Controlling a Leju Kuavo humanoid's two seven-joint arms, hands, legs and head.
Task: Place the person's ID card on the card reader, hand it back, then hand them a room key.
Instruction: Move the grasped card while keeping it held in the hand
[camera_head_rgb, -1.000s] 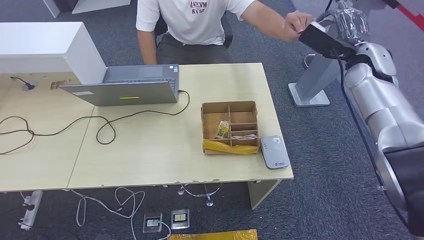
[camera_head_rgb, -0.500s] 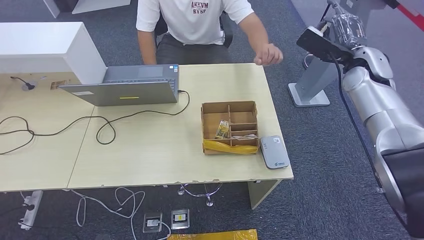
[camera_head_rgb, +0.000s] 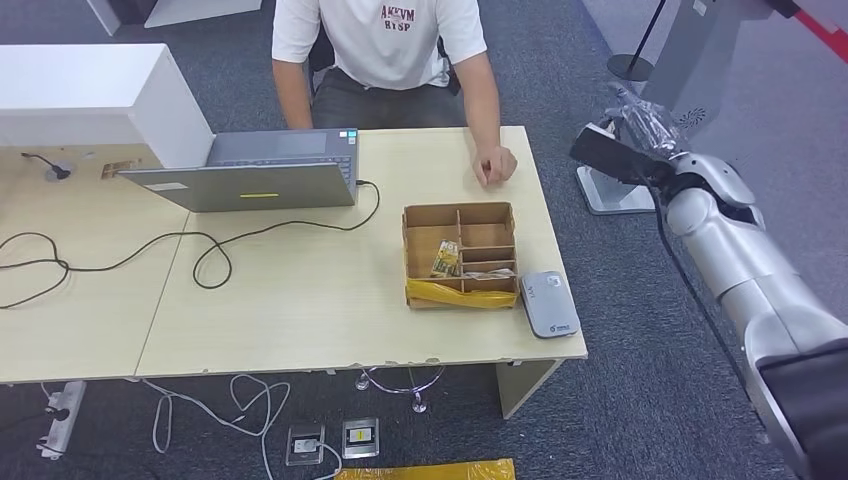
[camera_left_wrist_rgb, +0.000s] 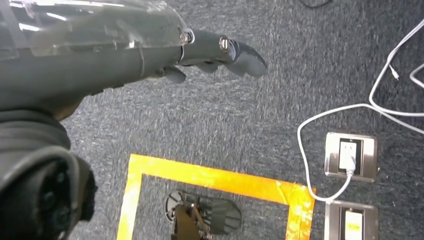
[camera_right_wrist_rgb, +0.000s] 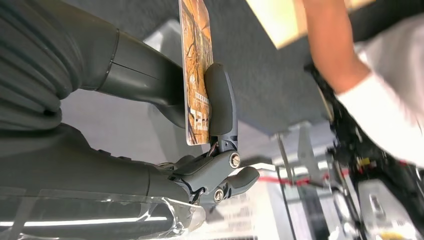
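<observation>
One card, the ID card (camera_right_wrist_rgb: 196, 75), is pinched edge-on in the right hand (camera_right_wrist_rgb: 200, 120), off the table's far right corner. The card reader (camera_head_rgb: 549, 303) lies toward seven o'clock from that hand, long axis running near to far. The left hand (camera_left_wrist_rgb: 165, 55) hangs over the floor, holding nothing, fingers extended.

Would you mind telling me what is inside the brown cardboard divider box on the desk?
The brown cardboard divider box holds a small yellow-green packet and a yellow strip along its front; the compartment walls hide anything lying lower.

Desk (camera_head_rgb: 300, 300): laptop (camera_head_rgb: 250, 180), cardboard tray (camera_head_rgb: 460, 255), card reader (camera_head_rgb: 549, 303)
</observation>
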